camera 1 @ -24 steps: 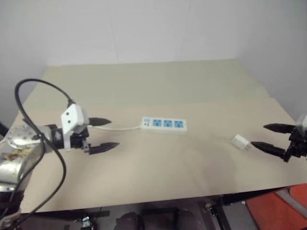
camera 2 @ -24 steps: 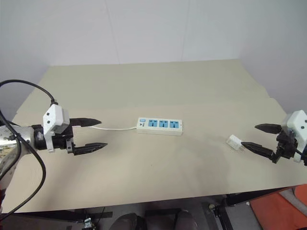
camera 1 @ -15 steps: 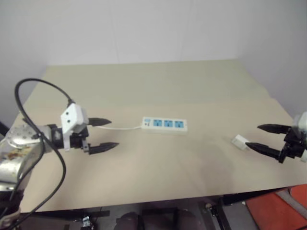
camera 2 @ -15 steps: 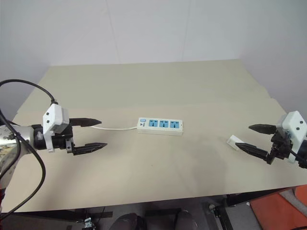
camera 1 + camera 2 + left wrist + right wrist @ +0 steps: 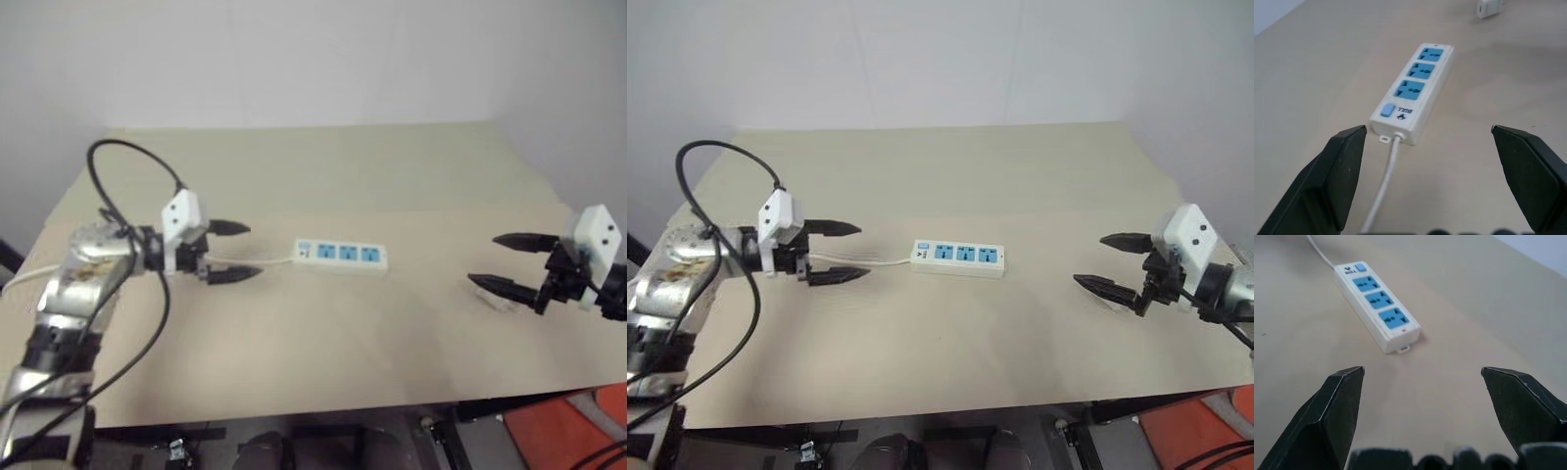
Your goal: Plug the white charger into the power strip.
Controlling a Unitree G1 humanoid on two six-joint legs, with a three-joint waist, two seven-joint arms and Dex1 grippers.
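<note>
Charger [image 5: 493, 295] lies unplugged on the bench [image 5: 950, 176], just under the open, empty right pincer [image 5: 1107, 262]. Strip [image 5: 958, 257] lies well apart, ahead of the open left pincer [image 5: 850, 253]; grasping and plugging remain.

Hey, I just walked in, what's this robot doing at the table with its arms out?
It is getting ready to plug the white charger into the power strip, which lies flat in the middle of the table with all three blue sockets empty. Nothing is held yet. The left gripper hovers open over the strip's thin cord, near the switch end. The right gripper is open too, above the charger, which lies on the table to the right of the strip.
</note>
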